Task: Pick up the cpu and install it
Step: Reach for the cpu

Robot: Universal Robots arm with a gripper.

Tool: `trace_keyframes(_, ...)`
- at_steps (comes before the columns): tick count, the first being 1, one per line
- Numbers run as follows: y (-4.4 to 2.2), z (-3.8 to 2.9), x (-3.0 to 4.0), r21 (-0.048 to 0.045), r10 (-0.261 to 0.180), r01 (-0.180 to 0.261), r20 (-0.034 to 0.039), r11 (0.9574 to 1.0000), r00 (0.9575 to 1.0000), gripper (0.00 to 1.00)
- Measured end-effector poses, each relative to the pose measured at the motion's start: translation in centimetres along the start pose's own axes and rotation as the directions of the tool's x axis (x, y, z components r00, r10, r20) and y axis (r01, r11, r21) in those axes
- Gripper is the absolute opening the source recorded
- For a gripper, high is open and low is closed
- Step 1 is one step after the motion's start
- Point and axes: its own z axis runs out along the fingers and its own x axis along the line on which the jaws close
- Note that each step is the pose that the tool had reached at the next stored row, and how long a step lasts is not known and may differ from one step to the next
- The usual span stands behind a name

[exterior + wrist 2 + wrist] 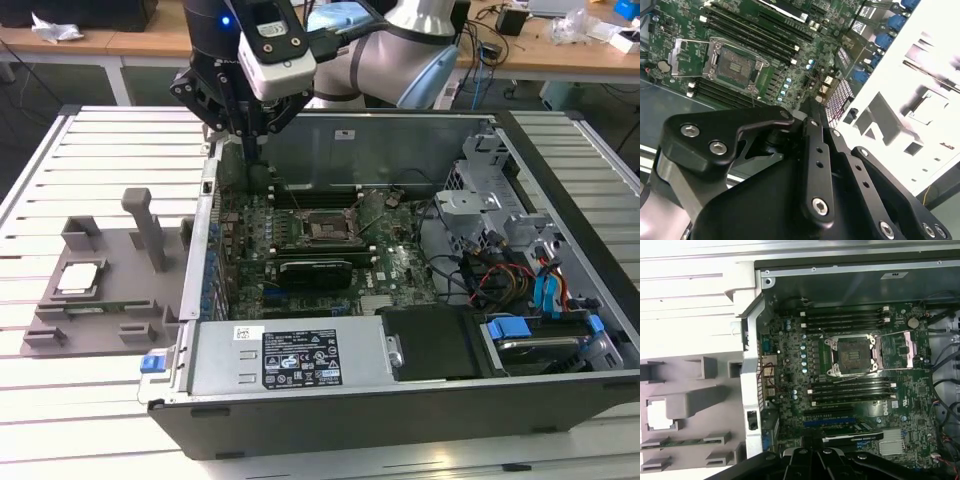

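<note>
Cpu: the cpu lies flat in a square recess of the grey tray, outside the computer case. In the exterior view it sits at about 8 o'clock from the socket, and nothing touches it.
Cpu risk: it is thin and sits low in its recess, so I judge that a grip set slightly off-centre could slip or tilt it.
Tray post: an upright grey post stands at about 2 o'clock from the cpu, between it and the case. A low sideways pass could knock into it.
Case wall: the side wall rises between the tray and the board. Anything carried across too low could catch on its edge.
Expansion card: a long black card lies just at 6 o'clock of the socket, which leaves little room on that side.
Socket: the socket is open, and its metal bracket is laid out beside it. The contact field is bare, so a chip set down turned or tilted would probably bend the contacts.
Gripper: the gripper hangs over the far corner of the case, at about 11 o'clock from the socket and well apart from the cpu. Its fingers look drawn together, with nothing between them.
Gripper risk: drawn together like this, the fingers could not straddle the cpu and would press on its top.
</note>
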Motion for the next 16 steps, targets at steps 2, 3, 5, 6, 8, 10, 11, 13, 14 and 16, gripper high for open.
trace_keyframes(2,-0.04,-0.02,0.49,0.0004,0.000,0.000,0.0000,1.0000,1.0000,0.11)
trace_keyframes(3,-0.07,-0.03,0.90,0.0011,0.000,0.000,0.0001,1.0000,1.0000,0.11)
trace_keyframes(5,-0.10,-0.04,1.38,0.0020,0.000,0.000,0.0002,1.0000,1.0000,0.11)
trace_keyframes(6,-0.11,-0.04,1.51,0.0021,0.000,0.000,0.0003,1.0000,1.0000,0.11)
trace_keyframes(8,-0.14,-0.05,1.86,0.0022,0.000,0.000,0.0002,1.0000,1.0000,0.11)
trace_keyframes(10,-0.16,-0.06,2.16,0.0030,0.000,0.000,0.0002,1.0000,1.0000,0.11)
trace_keyframes(11,-0.17,-0.06,2.29,0.0033,0.000,0.000,0.0003,1.0000,1.0000,0.11)
trace_keyframes(13,-0.19,-0.07,2.60,0.0039,0.000,0.000,0.0004,1.0000,1.0000,0.11)
trace_keyframes(14,-0.21,-0.08,2.77,0.0042,0.000,0.000,0.0003,1.0000,1.0000,0.11)
trace_keyframes(16,-0.24,-0.08,3.14,0.0044,0.000,0.000,0.0004,1.0000,1.0000,0.11)
